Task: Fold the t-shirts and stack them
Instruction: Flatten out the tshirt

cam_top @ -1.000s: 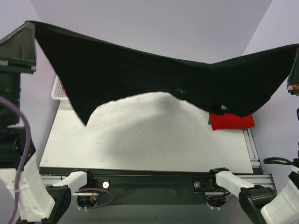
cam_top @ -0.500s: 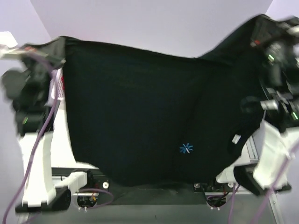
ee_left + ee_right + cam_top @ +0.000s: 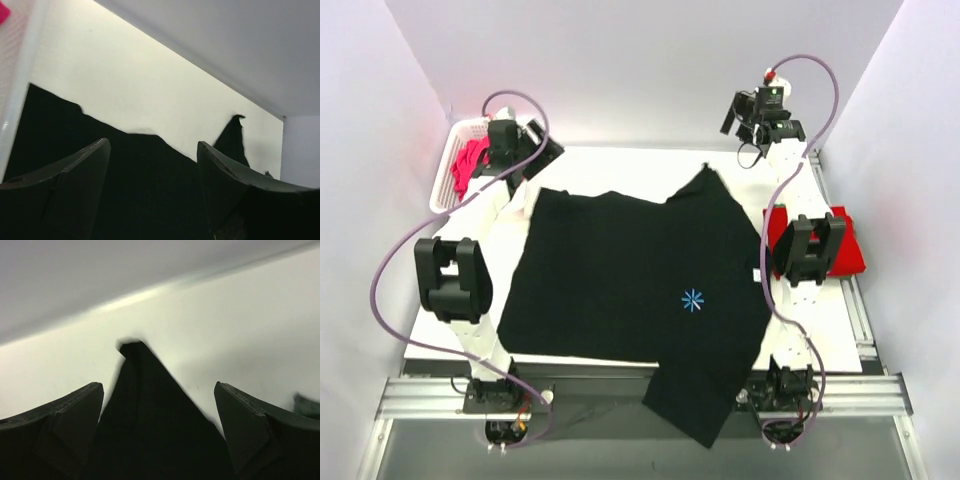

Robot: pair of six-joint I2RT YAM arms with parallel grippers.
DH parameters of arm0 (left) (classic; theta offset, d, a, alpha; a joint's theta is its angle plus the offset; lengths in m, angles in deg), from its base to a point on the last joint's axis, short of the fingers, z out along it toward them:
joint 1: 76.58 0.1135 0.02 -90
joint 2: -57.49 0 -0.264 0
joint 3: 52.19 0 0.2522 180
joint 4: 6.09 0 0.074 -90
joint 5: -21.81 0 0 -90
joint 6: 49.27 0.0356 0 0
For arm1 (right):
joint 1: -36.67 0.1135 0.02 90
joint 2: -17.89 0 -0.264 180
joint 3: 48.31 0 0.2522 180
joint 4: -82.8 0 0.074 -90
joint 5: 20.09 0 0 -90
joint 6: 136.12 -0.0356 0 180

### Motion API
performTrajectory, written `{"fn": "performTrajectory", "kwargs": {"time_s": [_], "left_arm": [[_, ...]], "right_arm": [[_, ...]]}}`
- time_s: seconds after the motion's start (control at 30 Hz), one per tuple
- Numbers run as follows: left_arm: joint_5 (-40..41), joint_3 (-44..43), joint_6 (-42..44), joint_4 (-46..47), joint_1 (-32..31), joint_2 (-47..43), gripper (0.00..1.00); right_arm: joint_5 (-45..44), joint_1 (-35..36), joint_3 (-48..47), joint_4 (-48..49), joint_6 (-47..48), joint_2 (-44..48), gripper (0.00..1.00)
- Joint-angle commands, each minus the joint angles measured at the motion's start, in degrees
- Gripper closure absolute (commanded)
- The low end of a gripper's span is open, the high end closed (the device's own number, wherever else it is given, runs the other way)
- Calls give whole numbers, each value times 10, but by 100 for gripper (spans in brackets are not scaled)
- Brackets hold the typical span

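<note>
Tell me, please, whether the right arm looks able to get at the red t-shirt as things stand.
Probably yes: the red t-shirt lies uncovered beside that arm, whose open end effector holds nothing, though it must retract.

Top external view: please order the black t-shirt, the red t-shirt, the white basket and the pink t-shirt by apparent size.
1. black t-shirt, by far the largest.
2. red t-shirt and white basket: about alike, both partly hidden, so not ranked.
3. pink t-shirt, bunched in the basket.
</note>
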Motion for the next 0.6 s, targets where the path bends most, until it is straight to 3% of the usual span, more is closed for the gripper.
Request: {"fn": "performTrajectory", "kwargs": {"time_s": [0.0,0.23,0.57], "left_arm": [[-23,-64,41,29,-30,-52,19],[-32,26,54,-37,-64,-131,17],[-9,247,50,-107,-74,-229,16]], "right_arm": [[35,-15,45,-10,-19,88,0],[116,-12,245,-9,-42,206,0],[177,50,494,-54,-49,322,0]]}}
